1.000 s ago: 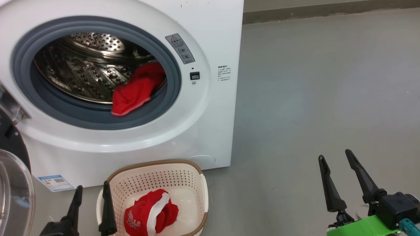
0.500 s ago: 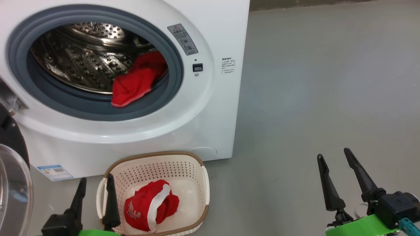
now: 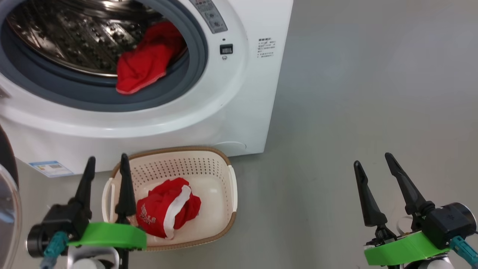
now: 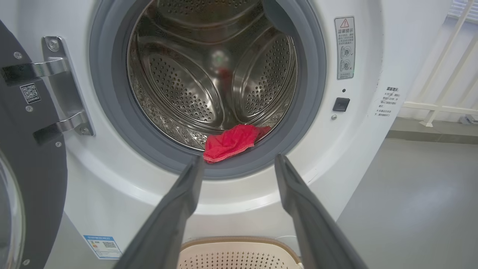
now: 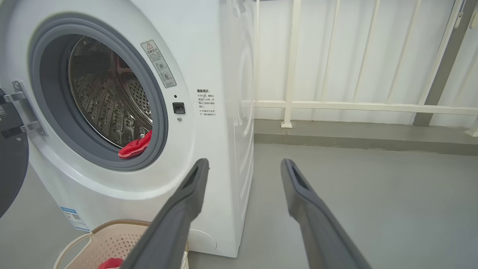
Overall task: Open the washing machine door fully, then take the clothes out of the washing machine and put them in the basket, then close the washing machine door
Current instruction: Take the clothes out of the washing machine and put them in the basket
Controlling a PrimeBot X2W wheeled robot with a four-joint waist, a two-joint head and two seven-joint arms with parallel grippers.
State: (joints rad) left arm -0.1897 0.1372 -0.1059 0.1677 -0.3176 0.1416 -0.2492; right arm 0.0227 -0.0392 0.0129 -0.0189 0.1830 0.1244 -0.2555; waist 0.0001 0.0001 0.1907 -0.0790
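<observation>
Left gripper [image 3: 107, 158] and right gripper [image 3: 372, 158] both sitting spread wide, empty.
Left's hovering at 9 o'clock by the basket [image 3: 232, 186] rim; right's hanging over open floor [image 3: 354, 93] at 3 o'clock.

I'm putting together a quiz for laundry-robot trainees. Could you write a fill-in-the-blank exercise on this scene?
1. The washing machine door stands ____.
2. The basket holds ____ red garment with white trim.
3. The other red garment drapes from the drum onto the gasket, whose colour is ____.
4. The left gripper and right gripper hold ____.
Missing words: open; one; grey; nothing.
</observation>
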